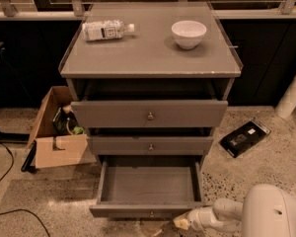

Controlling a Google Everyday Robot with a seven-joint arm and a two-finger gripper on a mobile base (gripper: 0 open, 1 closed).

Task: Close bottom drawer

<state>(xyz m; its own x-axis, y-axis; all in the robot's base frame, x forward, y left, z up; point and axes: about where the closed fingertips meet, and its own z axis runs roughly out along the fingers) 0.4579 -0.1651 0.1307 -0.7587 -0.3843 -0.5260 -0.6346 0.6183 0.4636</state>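
The bottom drawer of the grey cabinet is pulled far out, its plain grey box interior empty. Its low front panel carries a small round knob. The middle drawer front and the taller top drawer front stand slightly out above it. My gripper is at the bottom of the camera view, just below and to the right of the bottom drawer's front panel, at the end of my white arm.
A plastic bottle lies on the cabinet top beside a white bowl. An open cardboard box stands on the floor to the left. A black flat object lies to the right. A cable runs across the floor at left.
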